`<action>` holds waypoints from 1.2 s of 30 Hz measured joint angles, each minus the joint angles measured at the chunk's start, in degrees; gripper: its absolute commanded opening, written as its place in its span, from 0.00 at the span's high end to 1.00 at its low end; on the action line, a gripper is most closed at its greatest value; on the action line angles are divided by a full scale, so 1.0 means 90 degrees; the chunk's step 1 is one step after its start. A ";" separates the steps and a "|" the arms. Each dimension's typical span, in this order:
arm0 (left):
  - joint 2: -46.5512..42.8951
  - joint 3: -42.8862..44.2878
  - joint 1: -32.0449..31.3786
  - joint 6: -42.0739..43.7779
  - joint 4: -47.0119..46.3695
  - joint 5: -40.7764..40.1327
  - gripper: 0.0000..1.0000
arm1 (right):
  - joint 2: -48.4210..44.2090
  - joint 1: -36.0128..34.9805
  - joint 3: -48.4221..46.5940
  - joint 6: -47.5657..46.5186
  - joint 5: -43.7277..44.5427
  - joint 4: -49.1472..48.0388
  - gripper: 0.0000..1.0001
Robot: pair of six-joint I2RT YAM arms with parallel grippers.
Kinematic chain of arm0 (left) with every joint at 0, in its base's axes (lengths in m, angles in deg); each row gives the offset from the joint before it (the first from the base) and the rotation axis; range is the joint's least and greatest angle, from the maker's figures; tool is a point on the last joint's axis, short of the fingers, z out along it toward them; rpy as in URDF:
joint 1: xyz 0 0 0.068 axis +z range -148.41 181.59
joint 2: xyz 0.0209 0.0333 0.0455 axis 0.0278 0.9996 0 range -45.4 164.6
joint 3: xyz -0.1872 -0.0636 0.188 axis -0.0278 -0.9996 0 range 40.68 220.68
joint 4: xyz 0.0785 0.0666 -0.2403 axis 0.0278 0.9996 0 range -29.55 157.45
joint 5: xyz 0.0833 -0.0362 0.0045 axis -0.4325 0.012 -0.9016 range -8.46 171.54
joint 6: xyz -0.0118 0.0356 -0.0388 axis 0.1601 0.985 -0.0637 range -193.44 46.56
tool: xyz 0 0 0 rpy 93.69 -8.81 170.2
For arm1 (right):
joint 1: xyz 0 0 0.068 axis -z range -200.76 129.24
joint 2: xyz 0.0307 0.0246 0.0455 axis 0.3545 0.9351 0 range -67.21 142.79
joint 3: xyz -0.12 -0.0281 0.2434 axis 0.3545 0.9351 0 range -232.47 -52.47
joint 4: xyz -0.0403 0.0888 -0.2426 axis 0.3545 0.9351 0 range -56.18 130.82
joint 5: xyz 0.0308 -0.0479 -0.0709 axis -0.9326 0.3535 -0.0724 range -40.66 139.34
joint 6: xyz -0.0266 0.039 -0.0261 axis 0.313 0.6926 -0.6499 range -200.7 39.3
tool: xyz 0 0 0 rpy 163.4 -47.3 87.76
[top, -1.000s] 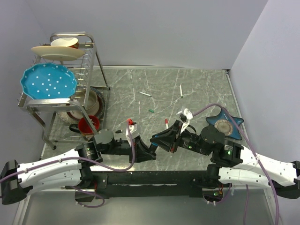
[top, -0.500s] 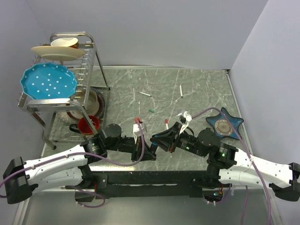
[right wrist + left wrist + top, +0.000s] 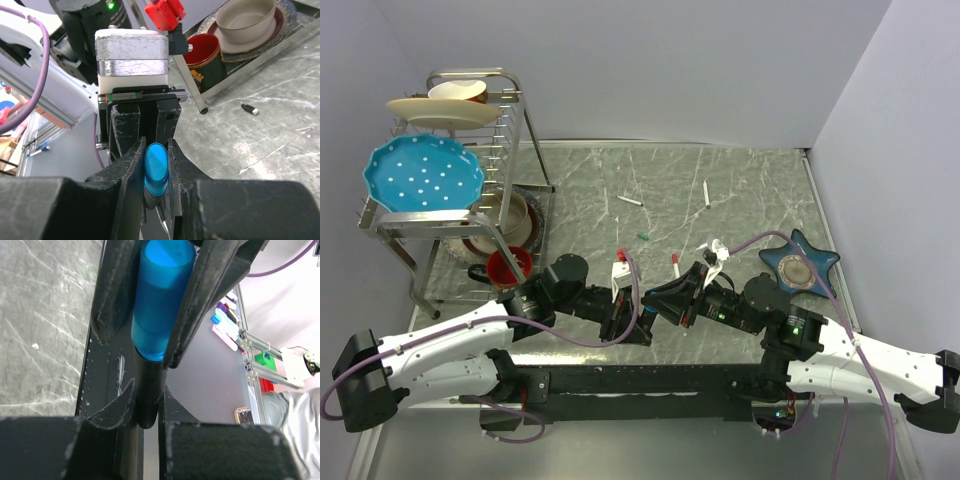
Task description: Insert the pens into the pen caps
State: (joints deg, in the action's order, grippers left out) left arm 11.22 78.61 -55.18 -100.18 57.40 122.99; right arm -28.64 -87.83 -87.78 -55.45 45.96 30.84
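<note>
Pen (image 3: 146,385), black, is clamped in the left hand (image 3: 146,415), which has swung right to meet the right hand (image 3: 156,187); that one grips the blue cap (image 3: 155,170), above the near desk (image 3: 750,190) middle; capping looks nearly done

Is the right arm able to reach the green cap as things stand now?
Probably not yet. The way to the green cap looks open, but the right gripper is shut on the blue pen, which the left gripper also holds; it must let go first.
</note>
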 measured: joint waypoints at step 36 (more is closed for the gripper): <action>0.0335 0.0471 0.0789 0.0024 0.1042 0.1047 0.99 | 0.0226 -0.0046 0.0729 0.1316 0.0566 -0.1392 1.00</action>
State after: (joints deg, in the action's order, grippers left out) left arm 14.23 82.85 -48.08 -99.96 66.77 132.41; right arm -26.61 -88.24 -81.22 -43.60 51.05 18.32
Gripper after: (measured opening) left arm 0.169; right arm 0.264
